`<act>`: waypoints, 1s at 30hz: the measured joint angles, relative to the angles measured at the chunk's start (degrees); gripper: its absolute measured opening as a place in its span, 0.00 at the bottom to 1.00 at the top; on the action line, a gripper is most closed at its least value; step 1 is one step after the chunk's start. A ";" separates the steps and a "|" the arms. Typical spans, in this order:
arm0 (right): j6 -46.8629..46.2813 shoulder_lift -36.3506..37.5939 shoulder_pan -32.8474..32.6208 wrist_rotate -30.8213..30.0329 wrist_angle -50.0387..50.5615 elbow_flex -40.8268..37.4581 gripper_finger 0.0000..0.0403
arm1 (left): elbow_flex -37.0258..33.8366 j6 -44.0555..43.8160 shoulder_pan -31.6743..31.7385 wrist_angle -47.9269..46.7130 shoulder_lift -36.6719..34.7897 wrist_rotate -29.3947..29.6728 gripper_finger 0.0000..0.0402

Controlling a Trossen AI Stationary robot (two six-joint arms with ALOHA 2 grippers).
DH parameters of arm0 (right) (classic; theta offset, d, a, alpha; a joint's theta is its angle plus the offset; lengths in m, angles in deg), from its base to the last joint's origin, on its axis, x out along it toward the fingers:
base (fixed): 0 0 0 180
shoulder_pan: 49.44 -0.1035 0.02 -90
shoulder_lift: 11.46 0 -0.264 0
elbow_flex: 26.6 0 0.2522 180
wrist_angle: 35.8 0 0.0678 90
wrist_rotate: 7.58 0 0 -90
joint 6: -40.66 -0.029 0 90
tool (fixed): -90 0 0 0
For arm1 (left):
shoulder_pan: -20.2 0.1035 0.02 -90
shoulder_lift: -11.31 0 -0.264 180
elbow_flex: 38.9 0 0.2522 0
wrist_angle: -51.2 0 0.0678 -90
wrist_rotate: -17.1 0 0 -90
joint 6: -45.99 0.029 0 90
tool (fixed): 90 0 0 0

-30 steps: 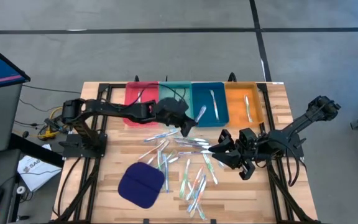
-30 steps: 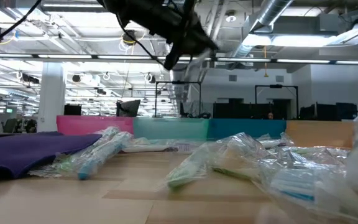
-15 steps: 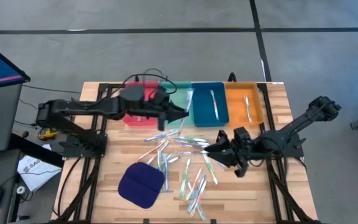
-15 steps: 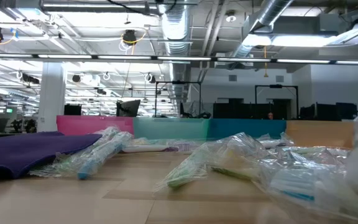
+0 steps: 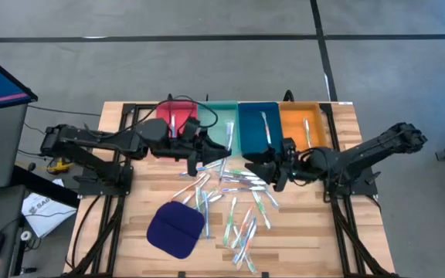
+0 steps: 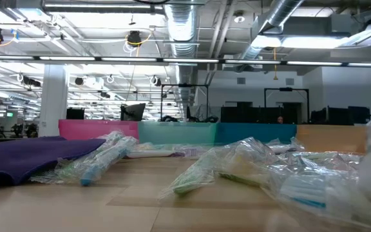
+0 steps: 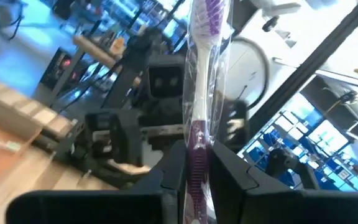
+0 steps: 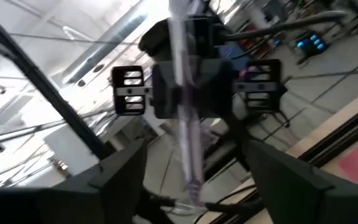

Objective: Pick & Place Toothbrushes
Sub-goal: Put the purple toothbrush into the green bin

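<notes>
Toothbrush (image 7: 199, 118) in wrapper, pinched by left gripper (image 7: 194, 180), no legible writing

A dark blue cloth pad (image 5: 175, 228) lies beside four coloured trays (image 5: 259, 130).

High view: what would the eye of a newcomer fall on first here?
Above the table's middle the two arms meet: the left arm's jaws clamp a wrapped toothbrush, and the right arm's jaws stand open, facing it. Nearer the front edge loose toothbrushes lie scattered, and four coloured trays line the far edge.
</notes>
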 joint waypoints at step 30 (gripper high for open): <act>-1.73 -13.95 4.70 9.78 -2.55 11.25 0.75 | 0.04 -1.55 1.44 3.31 1.45 0.97 0.10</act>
